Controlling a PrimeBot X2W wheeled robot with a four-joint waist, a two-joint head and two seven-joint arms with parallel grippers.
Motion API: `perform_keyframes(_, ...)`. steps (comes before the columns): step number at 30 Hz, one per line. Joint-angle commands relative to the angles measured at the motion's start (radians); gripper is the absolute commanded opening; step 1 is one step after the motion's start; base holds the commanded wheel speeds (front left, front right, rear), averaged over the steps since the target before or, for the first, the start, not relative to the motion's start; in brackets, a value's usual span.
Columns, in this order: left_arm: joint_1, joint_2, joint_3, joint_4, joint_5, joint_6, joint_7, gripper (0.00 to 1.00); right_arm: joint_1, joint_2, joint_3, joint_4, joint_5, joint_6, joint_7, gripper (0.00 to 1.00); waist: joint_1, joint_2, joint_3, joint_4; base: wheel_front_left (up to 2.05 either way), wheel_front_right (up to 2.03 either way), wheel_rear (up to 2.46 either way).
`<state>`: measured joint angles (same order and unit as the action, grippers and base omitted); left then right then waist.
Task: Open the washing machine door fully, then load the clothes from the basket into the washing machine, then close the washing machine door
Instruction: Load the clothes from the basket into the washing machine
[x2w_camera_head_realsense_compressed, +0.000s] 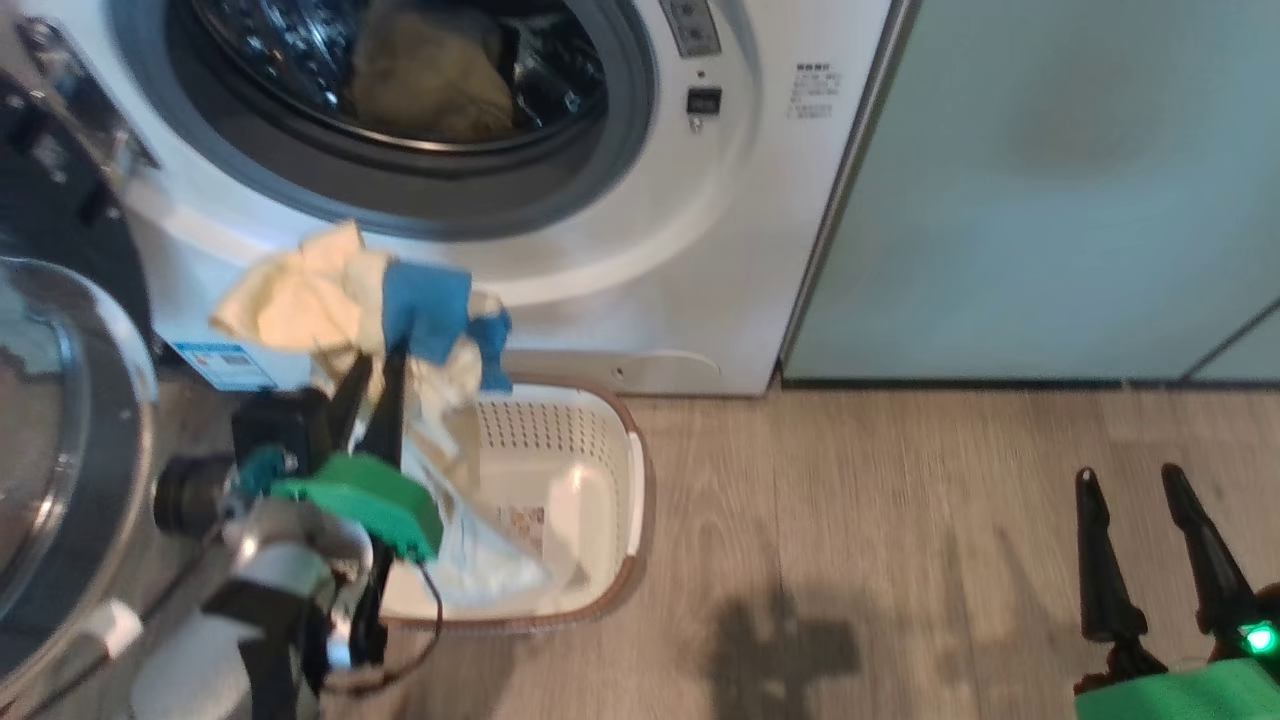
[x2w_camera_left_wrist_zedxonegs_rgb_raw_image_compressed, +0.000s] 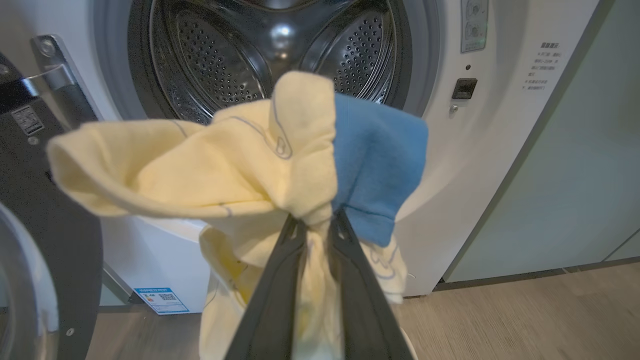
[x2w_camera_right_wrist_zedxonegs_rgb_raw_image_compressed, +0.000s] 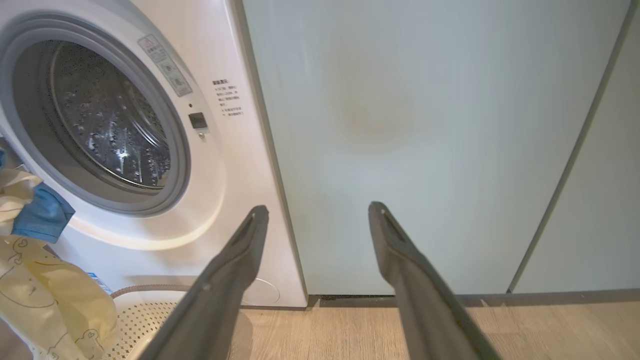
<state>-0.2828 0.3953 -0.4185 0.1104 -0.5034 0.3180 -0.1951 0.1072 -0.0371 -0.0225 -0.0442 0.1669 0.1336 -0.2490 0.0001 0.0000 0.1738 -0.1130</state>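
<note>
A bunch of pale yellow clothes (x2w_camera_left_wrist_zedxonegs_rgb_raw_image_compressed: 225, 170), printed with faint line drawings, is pinched together with a bright blue cloth piece (x2w_camera_left_wrist_zedxonegs_rgb_raw_image_compressed: 380, 165) between the two dark fingers of the left gripper (x2w_camera_left_wrist_zedxonegs_rgb_raw_image_compressed: 317, 220), whose jaws are drawn nearly together on the fabric. The bundle is held up in front of the washing machine (x2w_camera_head_realsense_compressed: 640, 250), just below the lower curve of the grey gasket (x2w_camera_head_realsense_compressed: 400, 190) and above the left end of the basket (x2w_camera_head_realsense_compressed: 640, 470). Part of the yellow fabric is seen hanging down from the fingers into the basket, where more pale cloth is gathered in the left half. The perforated wall and a label on the bottom are shown in the right half. The basket is set on the wooden floor (x2w_camera_head_realsense_compressed: 850, 520), close against the foot of the machine.

The washing machine door (x2w_camera_head_realsense_compressed: 60, 450) is swung open to the left of the opening, its clear glass bowl turned toward the head camera. Inside the steel drum (x2w_camera_left_wrist_zedxonegs_rgb_raw_image_compressed: 280, 50) a dull yellowish garment (x2w_camera_head_realsense_compressed: 430, 80) is seen lying at the bottom. A blue energy sticker (x2w_camera_head_realsense_compressed: 225, 365) is fixed low on the machine's front, at its lower left corner.

The right gripper (x2w_camera_head_realsense_compressed: 1128, 478) is held well apart from all this, low at the right over the floor, facing a pale green cabinet door (x2w_camera_right_wrist_zedxonegs_rgb_raw_image_compressed: 425, 150) beside the machine. Its fingers are spread wide and nothing is held between them.
</note>
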Motion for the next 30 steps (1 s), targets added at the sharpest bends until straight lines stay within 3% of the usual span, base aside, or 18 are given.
perform_keyframes(1,-0.081,0.027,0.058,-0.014,-0.007,-0.006,-0.004,0.00,-0.044,-0.013,0.027,-0.032,0.012,-0.003,-0.011,1.00,-0.0001,0.0000,0.046,-0.025,0.00,0.00,0.00)
perform_keyframes(16,-0.413,0.093,0.099,0.134,-0.047,-0.076,0.156,0.00,-0.160,-0.013,0.034,-0.052,0.124,-0.003,-0.013,1.00,-0.0001,0.0000,0.310,-0.149,0.00,0.00,0.00)
perform_keyframes(30,-0.677,0.304,0.142,0.195,-0.075,-0.147,0.448,0.00,-0.233,-0.013,0.090,-0.025,0.277,-0.003,-0.013,1.00,-0.0001,0.0000,0.467,-0.269,0.00,0.00,0.00)
